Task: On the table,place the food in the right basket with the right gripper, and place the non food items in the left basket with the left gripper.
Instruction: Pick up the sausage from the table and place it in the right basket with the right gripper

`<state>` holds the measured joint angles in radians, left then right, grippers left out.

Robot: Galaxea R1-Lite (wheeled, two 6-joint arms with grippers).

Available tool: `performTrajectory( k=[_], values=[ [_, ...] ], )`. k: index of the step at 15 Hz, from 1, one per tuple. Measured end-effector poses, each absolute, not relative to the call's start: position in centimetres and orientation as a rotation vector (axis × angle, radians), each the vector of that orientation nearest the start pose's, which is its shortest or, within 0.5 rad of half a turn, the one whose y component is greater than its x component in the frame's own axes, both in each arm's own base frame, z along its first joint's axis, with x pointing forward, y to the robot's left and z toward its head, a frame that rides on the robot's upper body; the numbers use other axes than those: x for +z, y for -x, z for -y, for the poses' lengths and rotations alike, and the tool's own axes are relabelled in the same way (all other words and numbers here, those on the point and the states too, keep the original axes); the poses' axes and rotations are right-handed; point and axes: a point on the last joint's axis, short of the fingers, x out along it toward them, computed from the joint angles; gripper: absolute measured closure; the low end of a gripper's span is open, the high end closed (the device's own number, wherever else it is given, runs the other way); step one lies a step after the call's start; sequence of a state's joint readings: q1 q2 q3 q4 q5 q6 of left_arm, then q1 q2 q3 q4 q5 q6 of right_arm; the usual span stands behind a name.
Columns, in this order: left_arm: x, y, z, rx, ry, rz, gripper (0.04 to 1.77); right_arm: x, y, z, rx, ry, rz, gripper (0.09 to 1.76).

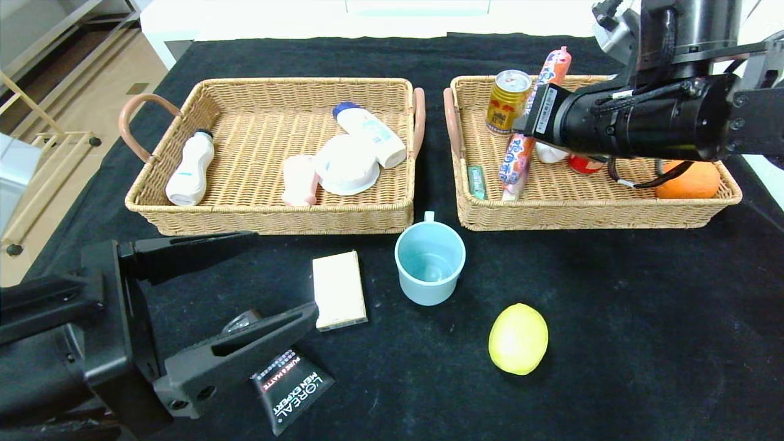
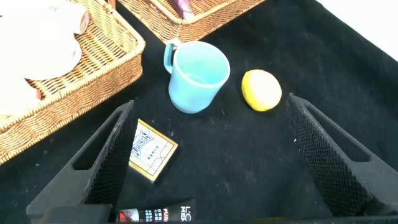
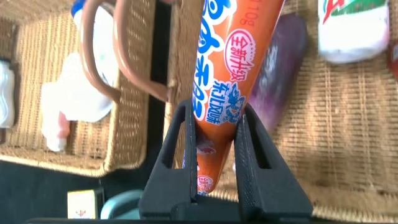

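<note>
My right gripper (image 3: 214,109) is shut on an orange sausage stick (image 3: 233,74) and holds it over the right basket (image 1: 588,211). The stick shows in the head view (image 1: 554,64), slanting up past the far rim. My left gripper (image 1: 282,272) is open and empty, low over the table's front left, beside a cream card box (image 1: 339,289) and a black tube (image 1: 293,386). In the left wrist view the left gripper (image 2: 210,106) frames the card box (image 2: 149,152), a blue cup (image 2: 196,71) and a lemon (image 2: 261,90).
The blue cup (image 1: 429,260) and the lemon (image 1: 517,338) stand on the black table in front of the baskets. The left basket (image 1: 269,217) holds white bottles and a white lid. The right basket holds a gold can (image 1: 508,101), an orange (image 1: 689,180), another wrapped stick (image 1: 517,165) and small packets.
</note>
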<state>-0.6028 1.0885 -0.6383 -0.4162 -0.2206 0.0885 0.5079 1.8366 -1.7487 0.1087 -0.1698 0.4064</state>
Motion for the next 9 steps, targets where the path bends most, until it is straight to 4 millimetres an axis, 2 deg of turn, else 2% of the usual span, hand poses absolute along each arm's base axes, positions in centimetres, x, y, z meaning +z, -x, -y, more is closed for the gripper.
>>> performTrajectory(
  k=[5, 9],
  values=[
    [25.4, -12.3, 9.1, -0.824, -0.09, 0.002, 0.09, 32.2, -33.4, -17.4, 0.275, -0.301, -0.195, 1.41],
    [25.4, -12.3, 9.1, -0.823, -0.09, 0.002, 0.09, 31.8, -33.8, -17.6, 0.262, -0.293, -0.2, 1.41]
  ],
)
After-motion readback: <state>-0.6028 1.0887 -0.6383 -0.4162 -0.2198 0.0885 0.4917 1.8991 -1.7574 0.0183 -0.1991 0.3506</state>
